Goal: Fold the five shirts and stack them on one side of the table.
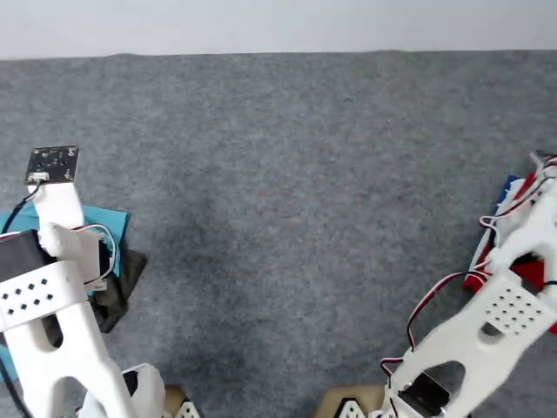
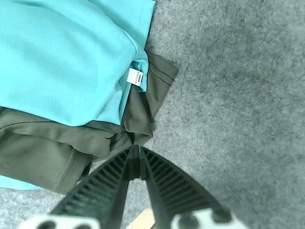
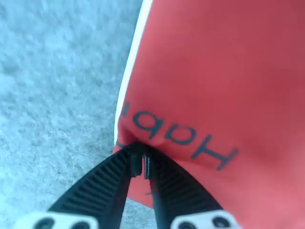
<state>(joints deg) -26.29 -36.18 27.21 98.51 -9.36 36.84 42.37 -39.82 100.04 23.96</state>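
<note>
Folded turquoise shirt (image 2: 62,62), bearing a small white tag (image 2: 136,78), lies on an olive shirt (image 2: 38,157) at the left edge of the grey table (image 1: 305,174). The left gripper (image 2: 137,155) has its jaws together at the olive hem. The red shirt (image 3: 214,71), white-edged with dark lettering (image 3: 178,136), sits at the right edge, its fold clamped in the right gripper (image 3: 142,164). The shirts' long axes cannot be told.
</note>
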